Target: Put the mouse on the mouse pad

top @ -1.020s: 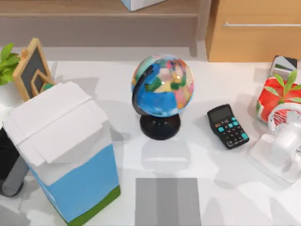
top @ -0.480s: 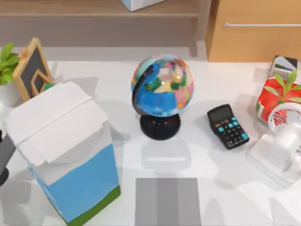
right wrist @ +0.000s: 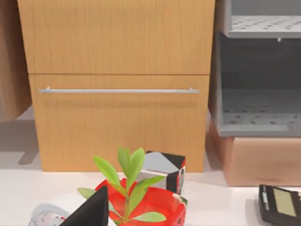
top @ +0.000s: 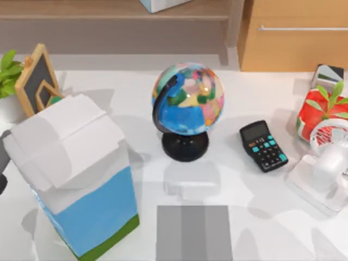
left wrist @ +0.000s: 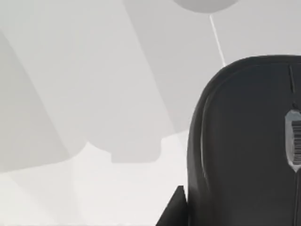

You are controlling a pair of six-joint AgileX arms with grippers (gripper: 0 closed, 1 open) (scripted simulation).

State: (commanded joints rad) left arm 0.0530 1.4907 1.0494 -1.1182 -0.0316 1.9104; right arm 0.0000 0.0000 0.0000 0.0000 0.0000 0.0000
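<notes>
Mouse pad [top: 194,232] at front, globe [top: 187,100] behind it, calculator [top: 263,145] right.

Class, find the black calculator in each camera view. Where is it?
Top view: calculator lies right of the globe.
Left wrist view: looks at the mouse instead.
Right wrist view: calculator on the table below the grey shelves.
Shared landmark: red plant pot.

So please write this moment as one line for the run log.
left gripper: holding mouse, off the table | mouse pad: bare, front centre | right arm: parked
</notes>
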